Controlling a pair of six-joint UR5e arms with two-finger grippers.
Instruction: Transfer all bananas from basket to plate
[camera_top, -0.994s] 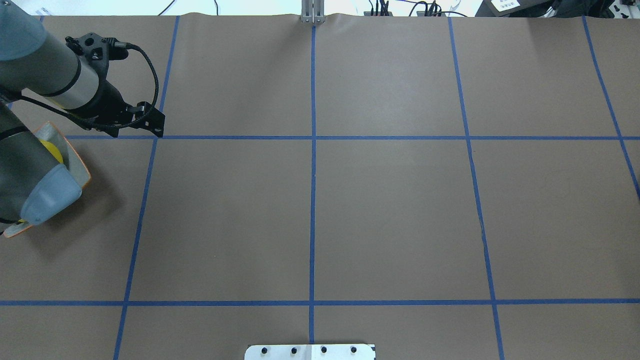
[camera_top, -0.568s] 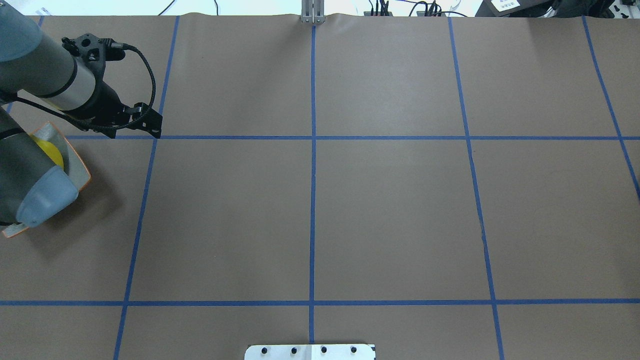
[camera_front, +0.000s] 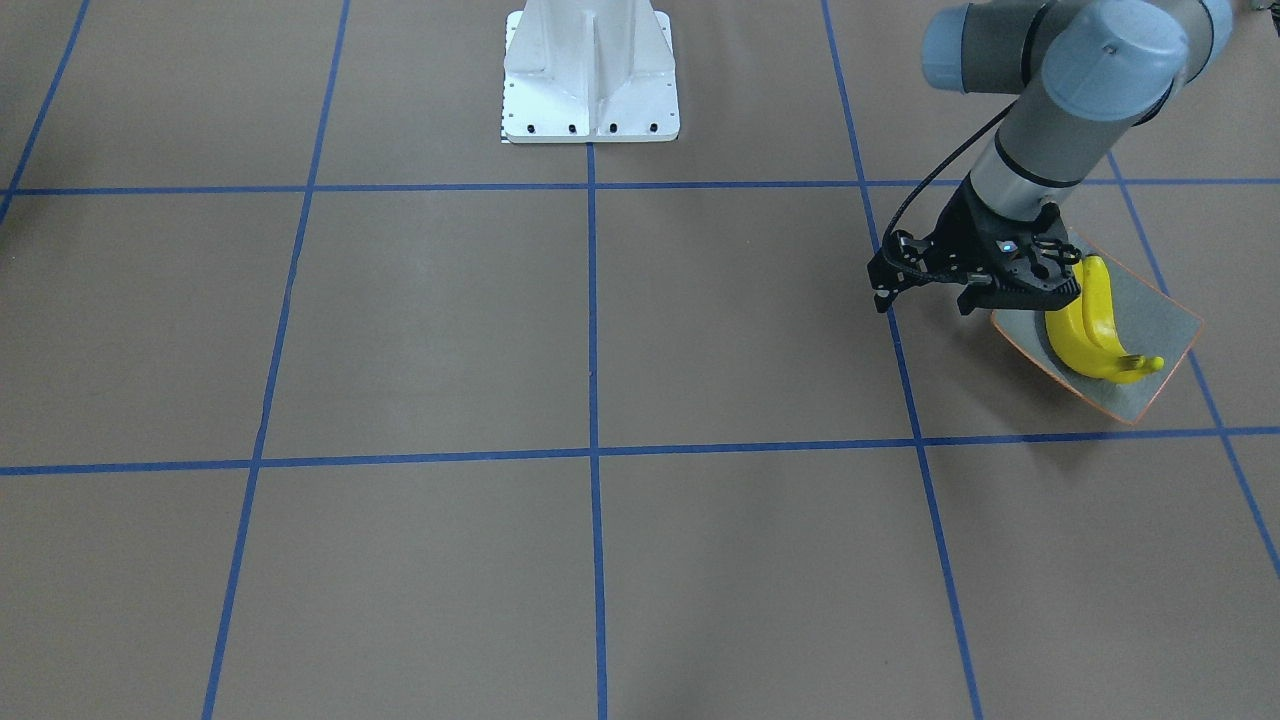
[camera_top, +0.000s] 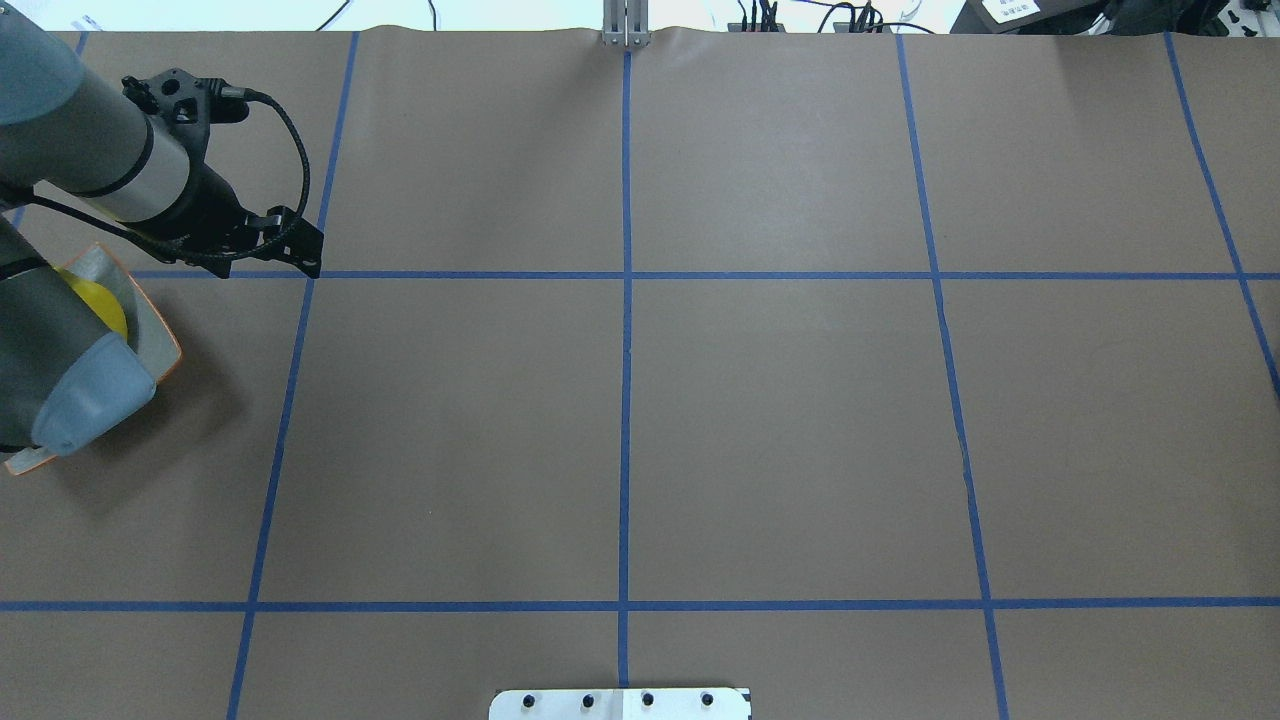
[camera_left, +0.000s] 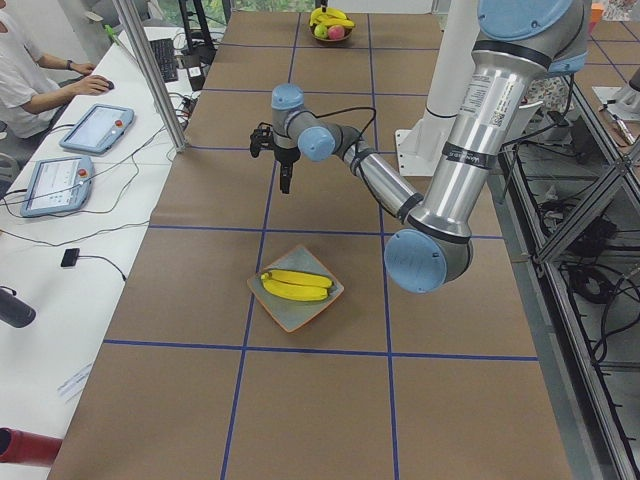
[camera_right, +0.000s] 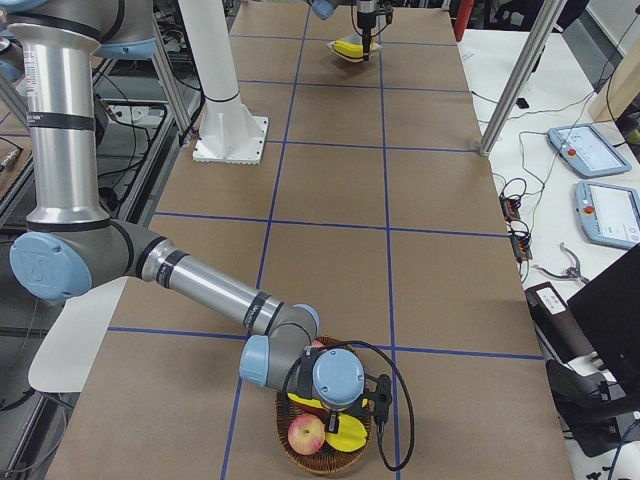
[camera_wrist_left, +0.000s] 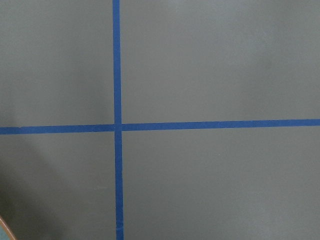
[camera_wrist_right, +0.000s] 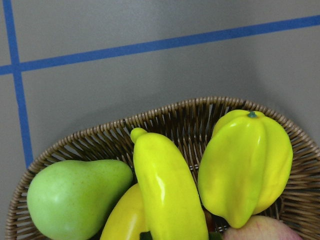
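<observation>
Two yellow bananas lie on the square grey-green plate with an orange rim, at the table's left end; they also show in the exterior left view. My left gripper hangs open and empty above the table beside the plate, and is also in the overhead view. The wicker basket at the right end holds a banana with another banana under it. My right arm's wrist hovers just over the basket. Its fingers are among the fruit.
The basket also holds a green pear, a yellow starfruit and a red apple. The robot's white base stands mid-table at the robot's edge. A metal post and an operator are on the far side.
My left arm has drawn slightly left and back, uncovering a little more of the plate and the yellow on it. My right gripper has closed partway and risen a little.
</observation>
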